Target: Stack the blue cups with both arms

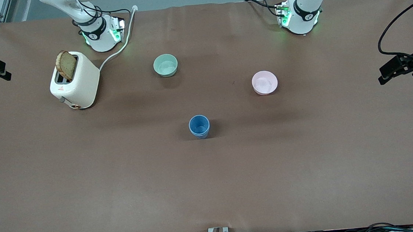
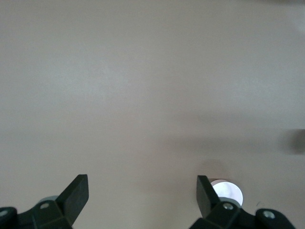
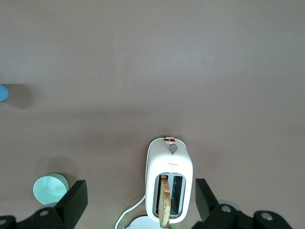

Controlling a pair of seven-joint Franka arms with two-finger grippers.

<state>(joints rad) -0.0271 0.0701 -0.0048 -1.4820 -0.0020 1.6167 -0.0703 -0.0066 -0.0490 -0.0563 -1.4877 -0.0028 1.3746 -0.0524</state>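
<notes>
The blue cups point(image 1: 199, 126) stand upright as one stack near the table's middle, one nested in the other, with two rims showing close together. Their edge also shows in the right wrist view point(image 3: 2, 92). Both arms are raised at their bases, and both grippers show in the front view. My left gripper point(image 2: 142, 195) is open and empty, high over bare table near the pink bowl. My right gripper point(image 3: 141, 198) is open and empty, high over the toaster. Neither gripper touches the cups.
A white toaster point(image 1: 75, 82) holding a bread slice point(image 1: 66, 65) stands toward the right arm's end, its cord running to that base. A mint-green bowl point(image 1: 165, 65) and a pink bowl point(image 1: 264, 82) sit farther from the front camera than the cups. My black grippers point(image 1: 405, 64) flank the table.
</notes>
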